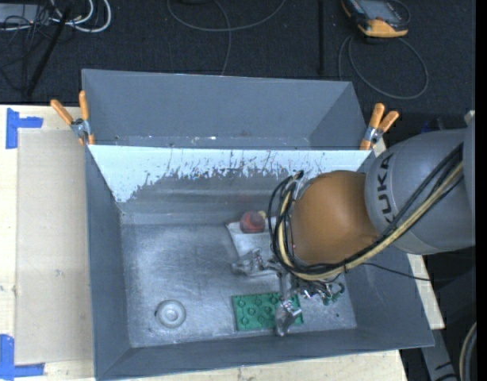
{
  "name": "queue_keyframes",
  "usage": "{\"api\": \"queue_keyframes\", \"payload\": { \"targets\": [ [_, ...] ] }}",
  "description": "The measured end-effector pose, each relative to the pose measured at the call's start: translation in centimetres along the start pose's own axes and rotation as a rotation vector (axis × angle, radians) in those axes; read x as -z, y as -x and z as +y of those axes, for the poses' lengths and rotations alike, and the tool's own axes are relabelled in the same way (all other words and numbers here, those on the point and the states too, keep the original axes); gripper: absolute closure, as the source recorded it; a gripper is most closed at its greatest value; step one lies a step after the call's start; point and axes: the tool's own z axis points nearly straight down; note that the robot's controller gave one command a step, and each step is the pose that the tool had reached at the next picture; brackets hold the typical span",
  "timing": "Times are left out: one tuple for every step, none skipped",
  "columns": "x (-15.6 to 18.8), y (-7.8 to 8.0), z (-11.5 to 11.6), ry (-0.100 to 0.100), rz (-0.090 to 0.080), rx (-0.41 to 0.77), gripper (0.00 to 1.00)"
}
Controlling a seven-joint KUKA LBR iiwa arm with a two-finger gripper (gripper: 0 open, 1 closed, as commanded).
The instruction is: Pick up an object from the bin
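Currently looking at a grey metal bin [180, 264]: scuffed floor, a few loose parts in the right half, one more near the front-left corner.

Next in size, grey KUKA arm [434, 205]. Comes in over the bin's right edge and hangs above the right half of the floor. Orange cover [331, 217] on the wrist, with black and yellow cables [279, 228] looped round its left side. Hides the floor next to the right wall.

Then a flat green studded plate [255, 312], building-brick type. Lies flat on the floor close to the front edge, right of centre.

Gripper [287, 317] down at that plate's right end, low over the floor. Touching the plate or just above it: can't tell. Open or closed: can't tell either, too much hardware and cable crowded round it. Not calling it a hold.

Smaller stuff:
- whitish clear plastic piece [243, 244], near the middle of the floor, just left of the orange cover, between the back wall and the green plate, apart from the plate
- round grey disc [170, 314], near the front-left corner, well apart from everything else
- small red-and-white part [251, 222], at the back end of the clear piece, looks to be touching it
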Motion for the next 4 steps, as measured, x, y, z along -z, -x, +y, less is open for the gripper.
{"api": "queue_keyframes", "payload": {
  "targets": [
    [0.2,0.2,0.0,-0.001,-0.003,-0.005,1.00],
    [13.2,1.0,0.7,-0.002,0.003,0.036,1.00],
    [12.0,4.0,5.8,0.003,0.009,0.169,1.00],
    [25.1,2.6,4.8,-0.003,0.002,0.174,1.00]
  ]
}}
